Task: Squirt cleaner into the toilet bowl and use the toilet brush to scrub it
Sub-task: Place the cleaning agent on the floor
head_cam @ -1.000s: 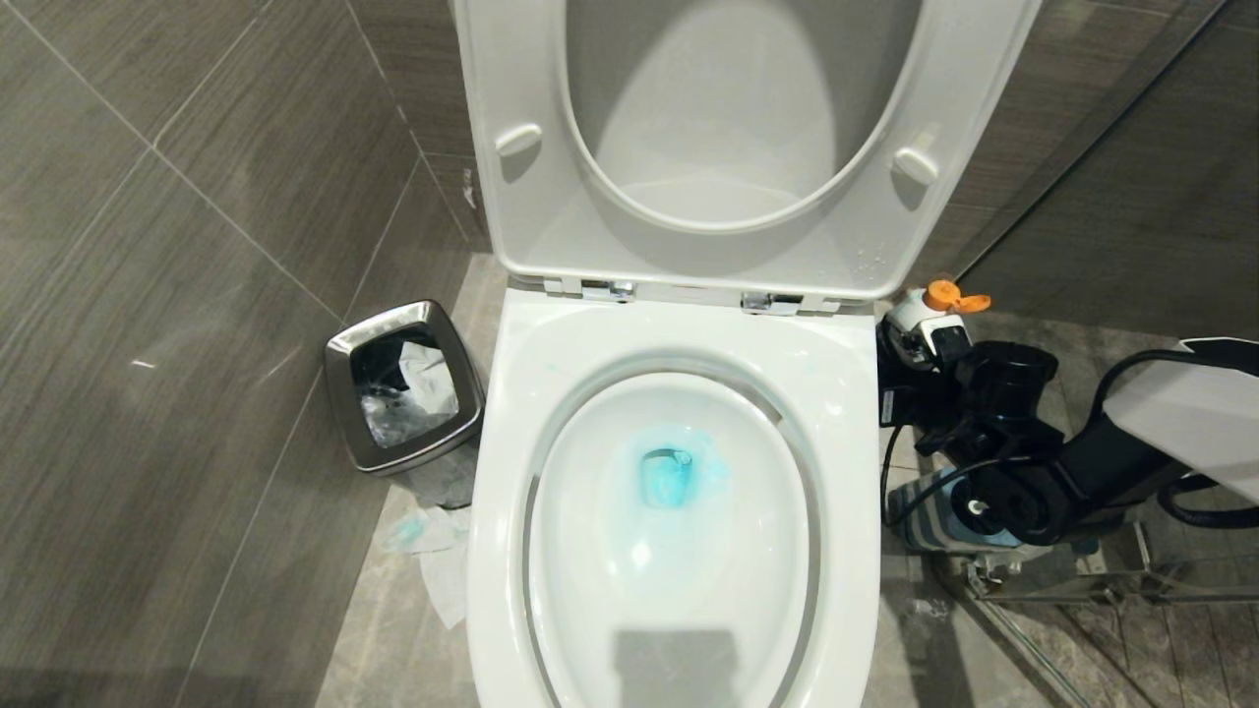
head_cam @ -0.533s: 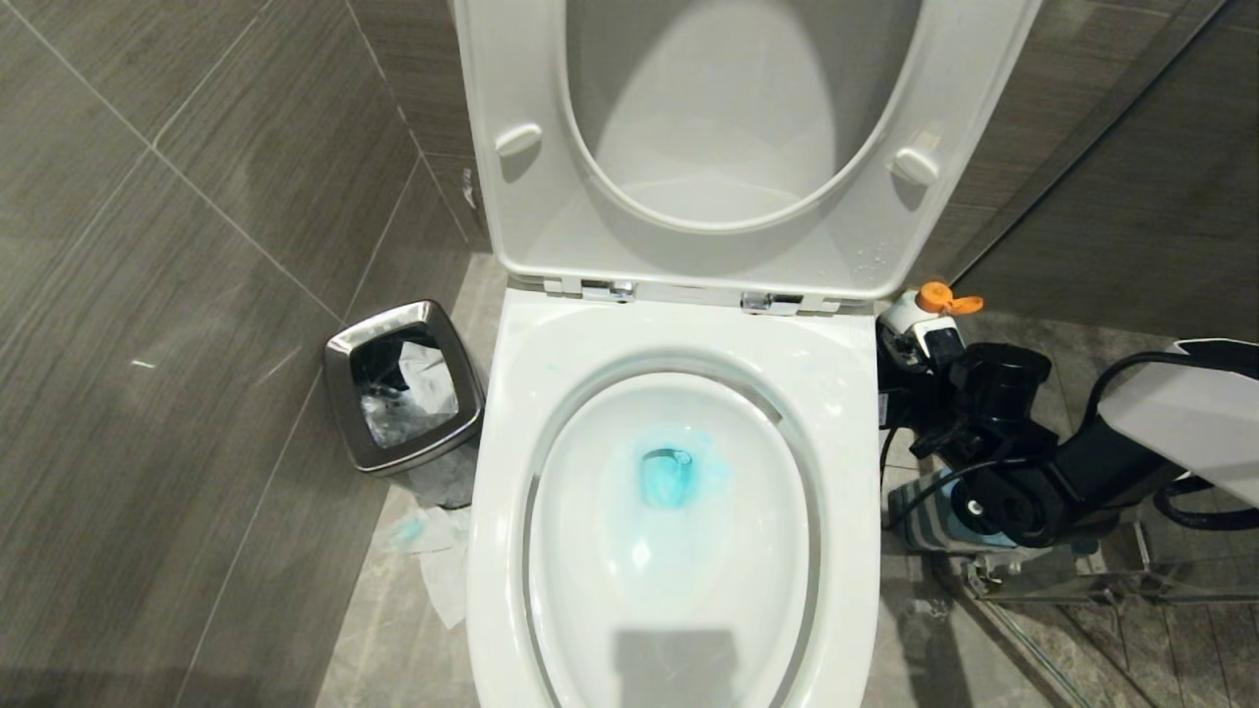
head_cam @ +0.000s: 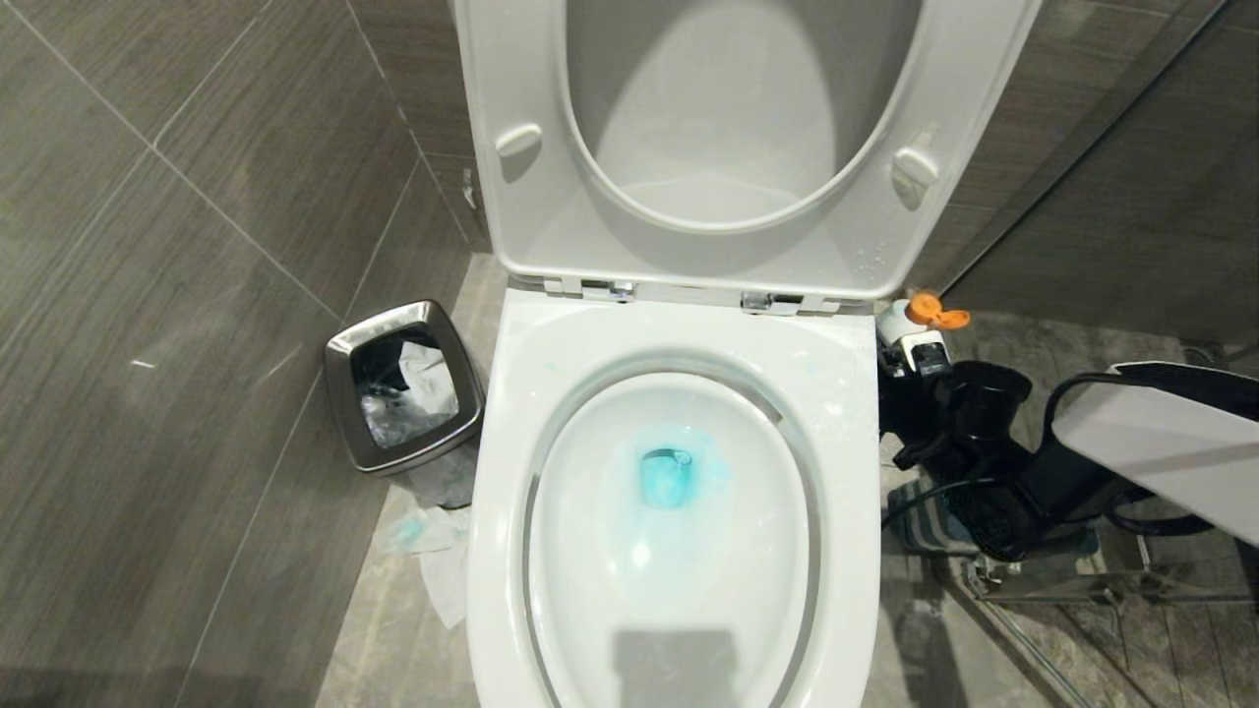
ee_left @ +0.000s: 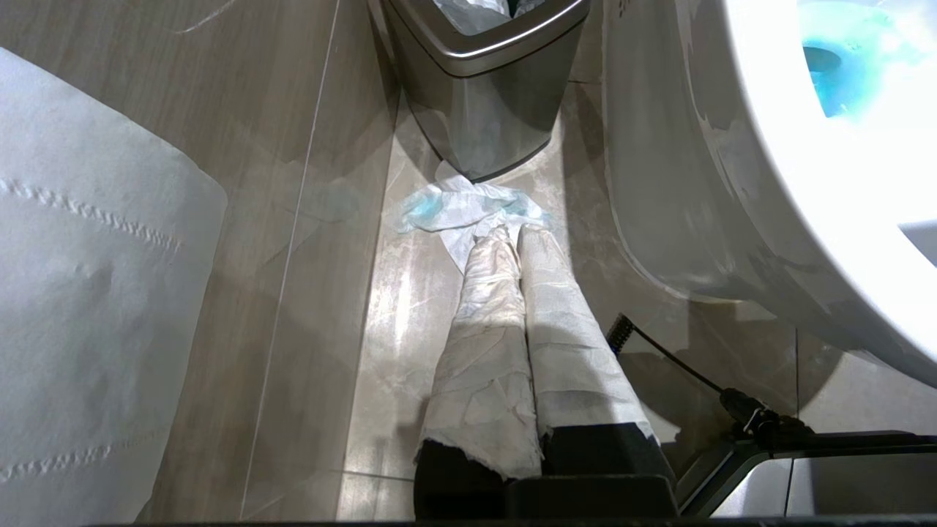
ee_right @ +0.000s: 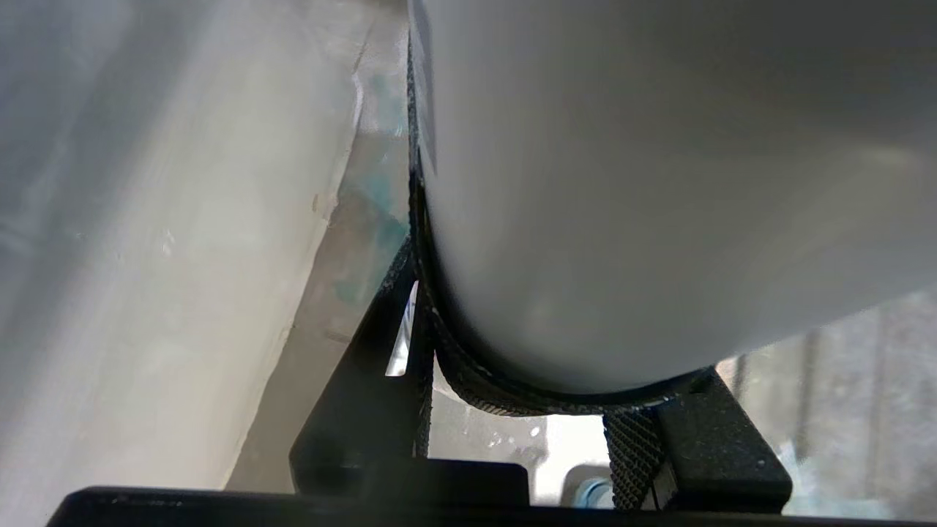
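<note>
At right of frame, the cleaner bottle (head_cam: 920, 329) is gripped by the right claw (head_cam: 925, 393); it should be set down upright, clear of the toilet brush holder (head_cam: 925, 526).

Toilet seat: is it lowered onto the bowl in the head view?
No; the toilet seat stands raised against the wall, leaving the toilet bowl open with blue cleaner inside.

Hiding most of the toilet brush (head_cam: 925, 526) holder behind the right arm; cropping the toilet bowl (head_cam: 511, 551) at the frame's bottom; blurring the bottle (ee_right: 659, 183).
</note>
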You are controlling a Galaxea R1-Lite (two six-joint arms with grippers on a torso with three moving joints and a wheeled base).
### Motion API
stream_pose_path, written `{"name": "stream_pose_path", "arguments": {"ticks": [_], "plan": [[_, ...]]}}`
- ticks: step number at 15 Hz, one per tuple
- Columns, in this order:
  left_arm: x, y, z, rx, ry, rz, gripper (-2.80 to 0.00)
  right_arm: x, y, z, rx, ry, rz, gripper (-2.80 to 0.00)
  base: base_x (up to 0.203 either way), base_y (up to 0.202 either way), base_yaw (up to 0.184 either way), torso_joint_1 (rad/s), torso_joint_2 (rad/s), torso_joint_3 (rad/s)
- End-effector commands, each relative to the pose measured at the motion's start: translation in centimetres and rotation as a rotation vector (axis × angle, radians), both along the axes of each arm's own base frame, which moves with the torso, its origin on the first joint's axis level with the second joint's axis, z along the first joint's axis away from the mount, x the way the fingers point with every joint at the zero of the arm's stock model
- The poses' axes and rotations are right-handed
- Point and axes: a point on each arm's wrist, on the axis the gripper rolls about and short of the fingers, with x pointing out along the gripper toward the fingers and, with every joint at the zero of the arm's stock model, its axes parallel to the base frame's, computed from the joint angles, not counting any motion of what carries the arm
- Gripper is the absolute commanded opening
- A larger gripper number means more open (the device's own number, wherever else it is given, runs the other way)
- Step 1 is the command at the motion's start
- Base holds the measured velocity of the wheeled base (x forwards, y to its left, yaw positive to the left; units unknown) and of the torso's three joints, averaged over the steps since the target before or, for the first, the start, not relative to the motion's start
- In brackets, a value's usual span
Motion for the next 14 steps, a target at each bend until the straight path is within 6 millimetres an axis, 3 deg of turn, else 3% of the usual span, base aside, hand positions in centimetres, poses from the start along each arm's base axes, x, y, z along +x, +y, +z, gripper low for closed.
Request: {"name": "stream_pose_path", "arguments": {"ticks": [1, 14], "plan": [[0.0, 0.0, 0.0, 0.0, 0.0, 0.0, -2.8, 0.9, 0.1, -2.7, -0.006, 0.034, 0.001, -2.8, 0.0, 0.0, 0.0, 0.0, 0.0, 0.0], [0.0, 0.0, 0.0, -0.001, 0.0, -0.001, -2.8, 5.0, 0.5, -7.3, -0.001, 0.008, 0.015, -2.8, 0.0, 0.0, 0.0, 0.0, 0.0, 0.0]]}}
